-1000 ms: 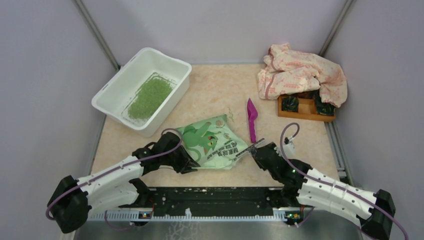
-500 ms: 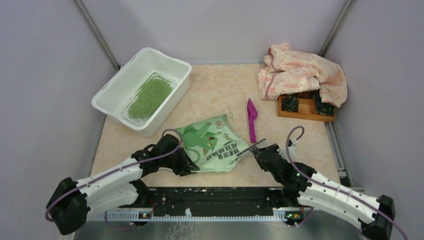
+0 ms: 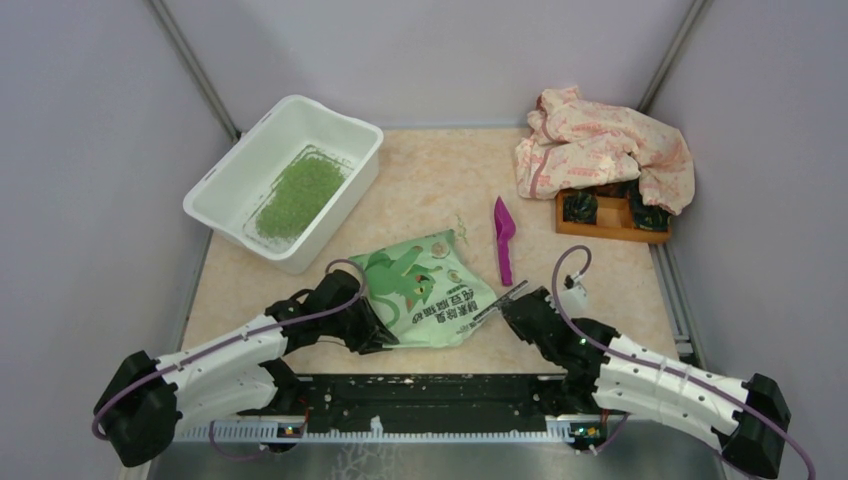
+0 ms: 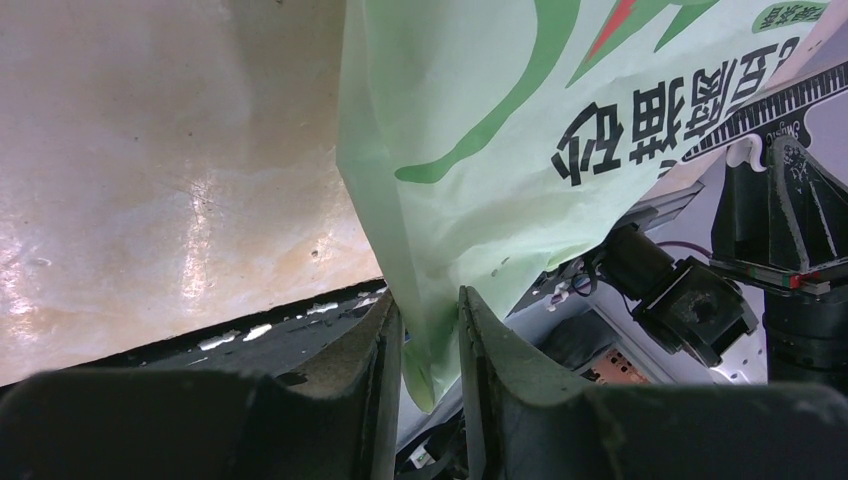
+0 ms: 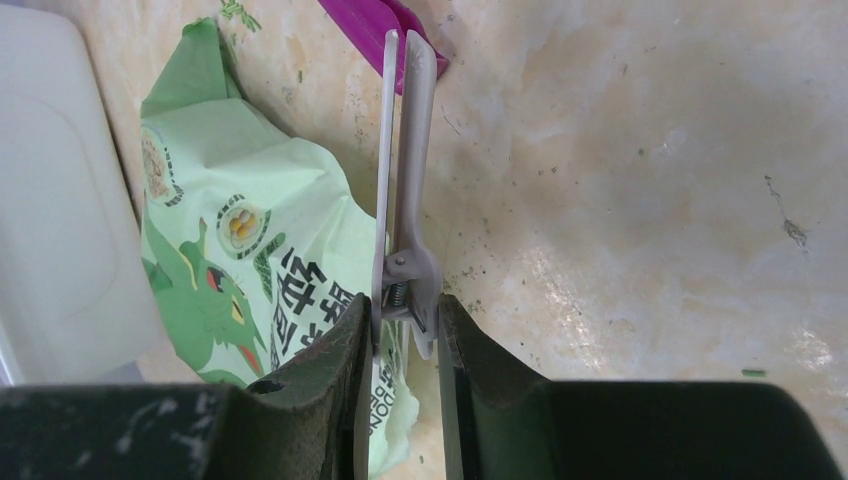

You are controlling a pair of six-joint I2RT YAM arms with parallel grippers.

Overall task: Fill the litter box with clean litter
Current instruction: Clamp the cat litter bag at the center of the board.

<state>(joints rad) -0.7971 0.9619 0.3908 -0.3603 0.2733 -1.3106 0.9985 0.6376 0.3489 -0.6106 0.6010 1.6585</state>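
The white litter box (image 3: 232, 190) stands at the far left, with a patch of clean litter (image 3: 298, 195) on its floor. A light green printed bag (image 3: 425, 290) lies between my arms. My left gripper (image 3: 377, 336) is shut on the bag's near left corner; in the left wrist view the bag (image 4: 480, 150) hangs pinched in my left gripper (image 4: 430, 335). My right gripper (image 3: 512, 305) is shut on a grey spring clip (image 5: 405, 200) beside the bag's right edge. In the right wrist view the right gripper (image 5: 405, 345) squeezes the clip's handles beside the bag (image 5: 250, 260).
A purple scoop (image 3: 503, 238) lies just beyond the bag, its end showing past the clip tip (image 5: 375, 20). At the far right a pink patterned cloth (image 3: 600, 150) is draped over an orange compartment tray (image 3: 605, 222). The litter box wall (image 5: 60, 200) shows left of the bag.
The right arm has shifted slightly with its cable; the bag, both grips and the left arm stay about where they were.
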